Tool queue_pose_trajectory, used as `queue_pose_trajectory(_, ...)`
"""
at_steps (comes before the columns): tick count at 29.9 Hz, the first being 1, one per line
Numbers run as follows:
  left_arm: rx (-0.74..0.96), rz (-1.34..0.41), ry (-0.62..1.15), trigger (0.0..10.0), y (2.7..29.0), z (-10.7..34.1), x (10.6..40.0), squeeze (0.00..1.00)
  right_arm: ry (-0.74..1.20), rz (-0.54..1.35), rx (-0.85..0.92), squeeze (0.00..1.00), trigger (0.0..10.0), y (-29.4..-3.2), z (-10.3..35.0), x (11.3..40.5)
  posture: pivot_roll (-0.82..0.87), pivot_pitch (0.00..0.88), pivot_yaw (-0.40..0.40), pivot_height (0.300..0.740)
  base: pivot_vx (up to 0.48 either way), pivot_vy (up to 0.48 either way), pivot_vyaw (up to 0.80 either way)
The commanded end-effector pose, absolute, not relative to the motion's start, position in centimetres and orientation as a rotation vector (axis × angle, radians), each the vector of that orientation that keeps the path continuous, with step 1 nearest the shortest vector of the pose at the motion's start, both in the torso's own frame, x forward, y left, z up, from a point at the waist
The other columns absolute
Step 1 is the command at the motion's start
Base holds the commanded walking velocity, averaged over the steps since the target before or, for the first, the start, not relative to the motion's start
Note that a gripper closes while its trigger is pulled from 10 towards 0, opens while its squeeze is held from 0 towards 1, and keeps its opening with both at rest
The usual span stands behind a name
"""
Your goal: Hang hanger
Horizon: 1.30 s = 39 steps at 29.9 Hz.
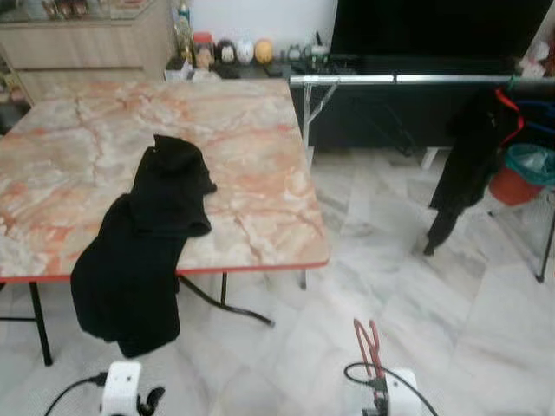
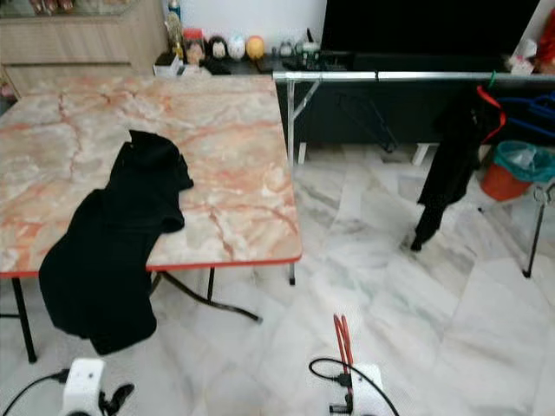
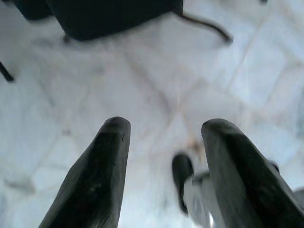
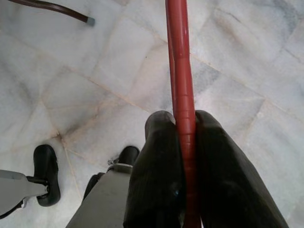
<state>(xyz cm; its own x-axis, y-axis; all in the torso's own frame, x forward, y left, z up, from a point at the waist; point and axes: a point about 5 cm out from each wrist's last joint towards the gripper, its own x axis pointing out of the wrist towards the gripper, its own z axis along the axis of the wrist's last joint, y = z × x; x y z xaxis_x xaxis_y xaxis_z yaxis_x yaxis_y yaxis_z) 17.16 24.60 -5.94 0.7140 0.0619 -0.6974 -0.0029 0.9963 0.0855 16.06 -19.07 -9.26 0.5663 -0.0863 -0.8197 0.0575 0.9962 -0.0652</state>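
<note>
Worktop sits ahead on the left, a garment draped over its near edge and hanging toward the floor. To the right runs a clothes rail, another garment hanging from it, a bucket just beyond.

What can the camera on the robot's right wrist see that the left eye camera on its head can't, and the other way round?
Right wrist view alone: the right tool with both fingers clamped shut on the red hanger.

Left eye view alone: the marble-patterned table with a black garment draped over its edge, the metal clothes rail, and another black garment hanging there.

Both: the red hanger and the pale tiled floor.
</note>
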Motion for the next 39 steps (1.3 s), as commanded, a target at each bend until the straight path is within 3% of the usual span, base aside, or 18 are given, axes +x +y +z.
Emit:
queue_pose_trajectory(1, 0.108, 0.017, 0.815, 10.0, 24.2, -6.6, 16.7, 0.00, 0.950, -0.085, -0.041, 0.00, 10.0, -19.2, -9.1, 16.3, 0.03, 0.000, -0.043, 0.740, 0.000, 0.000, 0.00)
queue_pose_trajectory(18, 0.113, 0.023, 0.894, 10.0, 23.6, -8.1, 15.5, 0.00, 0.948, -0.081, -0.038, 0.00, 10.0, -18.9, -9.2, 16.1, 0.00, 0.000, -0.021, 0.740, 0.000, 0.000, 0.00)
queue_pose_trajectory(39, 0.116, 0.043, 0.891, 10.0, 24.1, -8.2, 15.1, 0.00, 0.939, -0.083, -0.036, 0.00, 10.0, -19.0, -9.1, 16.4, 0.00, 0.000, -0.021, 0.740, 0.000, -0.351, 0.00)
